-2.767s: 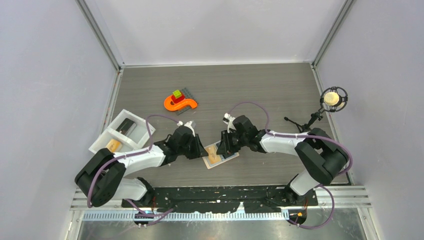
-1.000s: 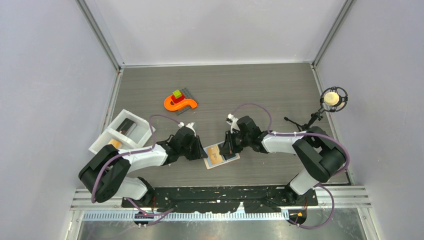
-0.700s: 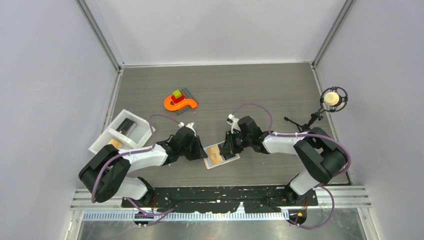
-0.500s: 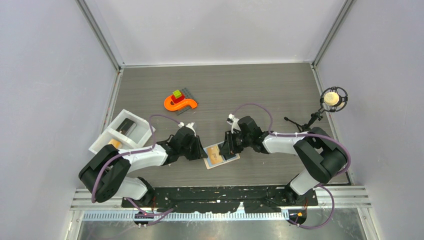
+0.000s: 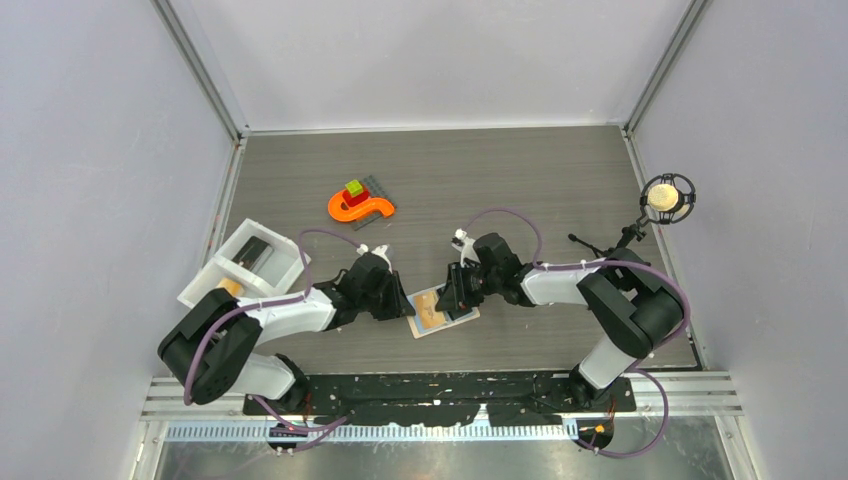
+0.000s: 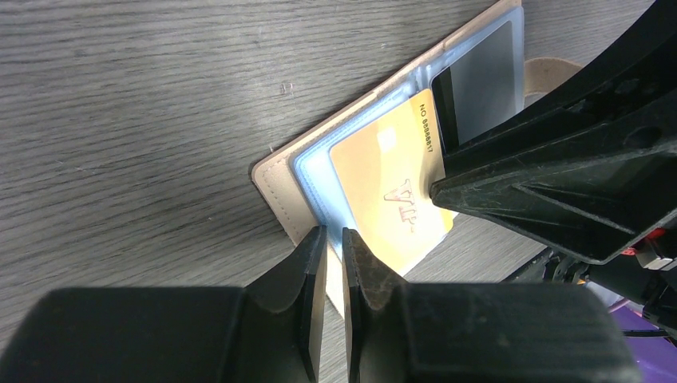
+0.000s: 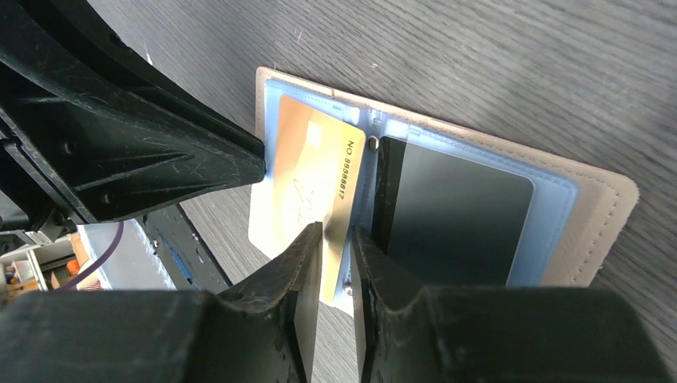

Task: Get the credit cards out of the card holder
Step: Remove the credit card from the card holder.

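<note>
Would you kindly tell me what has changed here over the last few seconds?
The right pincer stayed at the wallet, and its jaws have just parted a little over the gold card. The left pincer, wallet, toy and tray stayed put.

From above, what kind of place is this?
Probably a robot test cell: plain walls with metal posts enclose one table, two arms are bolted at its edge, a microphone stands nearby.

Lab test cell: grey panels (image 5: 100,150), aluminium framing (image 5: 200,70).
</note>
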